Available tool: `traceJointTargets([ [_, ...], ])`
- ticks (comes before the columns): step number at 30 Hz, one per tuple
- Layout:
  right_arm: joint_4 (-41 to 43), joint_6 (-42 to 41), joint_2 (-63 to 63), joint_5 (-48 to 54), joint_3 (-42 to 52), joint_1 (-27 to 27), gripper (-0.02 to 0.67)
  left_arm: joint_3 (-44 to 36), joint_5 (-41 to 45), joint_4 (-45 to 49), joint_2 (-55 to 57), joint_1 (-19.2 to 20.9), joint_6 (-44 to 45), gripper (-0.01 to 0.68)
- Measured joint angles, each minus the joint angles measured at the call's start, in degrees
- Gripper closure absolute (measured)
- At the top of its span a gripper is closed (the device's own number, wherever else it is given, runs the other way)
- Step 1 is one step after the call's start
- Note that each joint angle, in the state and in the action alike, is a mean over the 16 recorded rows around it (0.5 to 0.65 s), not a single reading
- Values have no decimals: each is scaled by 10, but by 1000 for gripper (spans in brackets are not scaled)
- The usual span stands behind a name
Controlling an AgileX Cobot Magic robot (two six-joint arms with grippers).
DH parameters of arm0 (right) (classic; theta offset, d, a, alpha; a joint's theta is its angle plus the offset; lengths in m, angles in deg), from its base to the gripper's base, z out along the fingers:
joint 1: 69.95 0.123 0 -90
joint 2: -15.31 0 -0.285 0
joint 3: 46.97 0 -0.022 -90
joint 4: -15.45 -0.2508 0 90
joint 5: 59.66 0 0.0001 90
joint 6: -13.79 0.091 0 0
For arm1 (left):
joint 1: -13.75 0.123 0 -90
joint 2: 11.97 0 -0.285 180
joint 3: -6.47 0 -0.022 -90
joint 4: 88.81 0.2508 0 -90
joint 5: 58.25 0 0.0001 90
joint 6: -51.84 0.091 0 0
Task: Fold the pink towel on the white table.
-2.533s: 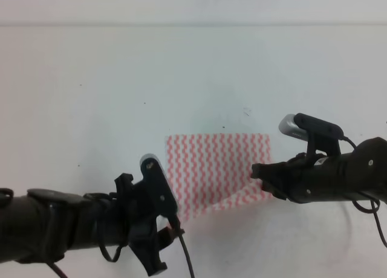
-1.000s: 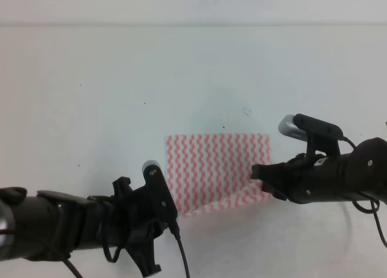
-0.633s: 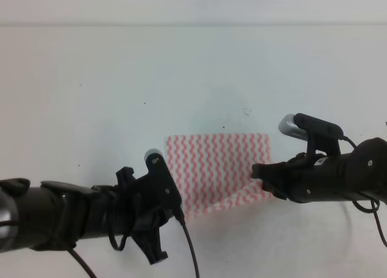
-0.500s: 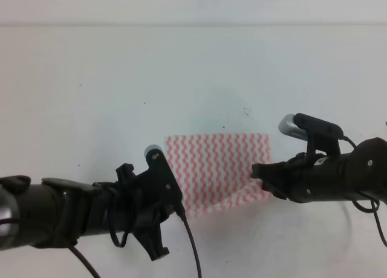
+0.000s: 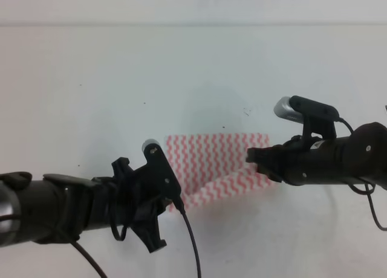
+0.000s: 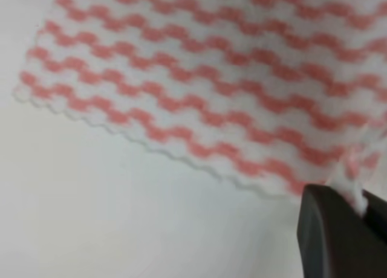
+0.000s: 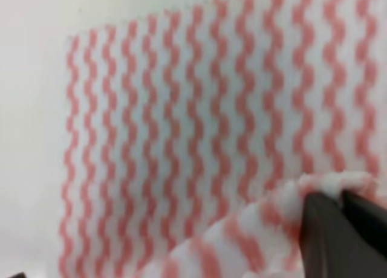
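Observation:
The pink towel (image 5: 211,160) lies near the middle of the white table (image 5: 91,78), its near edge raised off the surface. My left gripper (image 5: 174,200) is shut on the towel's near left corner. In the left wrist view a tuft of the pink towel (image 6: 199,78) is pinched between the dark fingers (image 6: 329,229) of the left gripper (image 6: 358,200). My right gripper (image 5: 255,162) is shut on the near right corner. In the right wrist view the curled edge of the pink towel (image 7: 181,139) sits in the right gripper (image 7: 340,196).
Small dark specks dot the table (image 5: 247,112) beyond the towel. A black cable (image 5: 192,242) hangs from the left arm over the near table surface. The table's far edge (image 5: 193,25) runs across the top of the high view.
The left gripper dipped toward me, then moved away and up onto the near left corner. Both grippers have now shifted away from me, lifting the towel's near edge over the rest.

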Motion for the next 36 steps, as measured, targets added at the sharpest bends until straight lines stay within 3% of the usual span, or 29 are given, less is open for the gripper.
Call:
traceJointTargets([
  [36, 29, 0, 63, 9, -72, -20, 666, 106, -32, 0, 68, 13, -5, 676],
])
